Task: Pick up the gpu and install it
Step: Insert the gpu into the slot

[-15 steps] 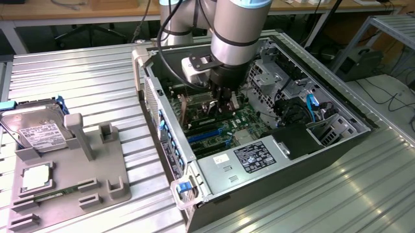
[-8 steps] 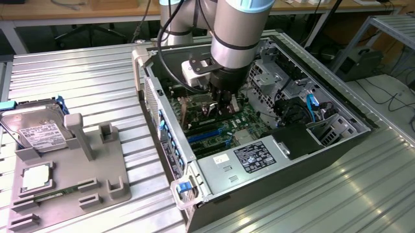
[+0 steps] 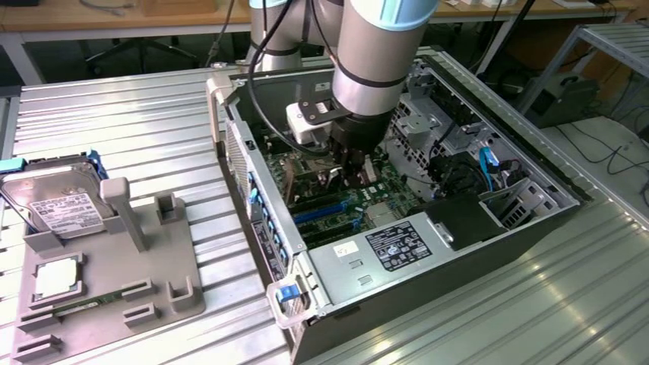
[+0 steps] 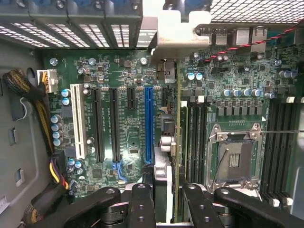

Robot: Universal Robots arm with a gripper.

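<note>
Edgewise — gpu lengthwise along blue slot

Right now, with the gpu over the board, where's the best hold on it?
I'd take its upper edge, from straight above, clamped across the two flat faces. The gpu stands on edge, thin side to the wrist, lower edge facing the motherboard slots. The gripper is shut on it that way.

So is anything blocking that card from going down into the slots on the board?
Nothing visible does. The gripper holds the gpu edge-on over the motherboard. The blue slot and the black slots beside it look bare, with no cable across them.
</note>
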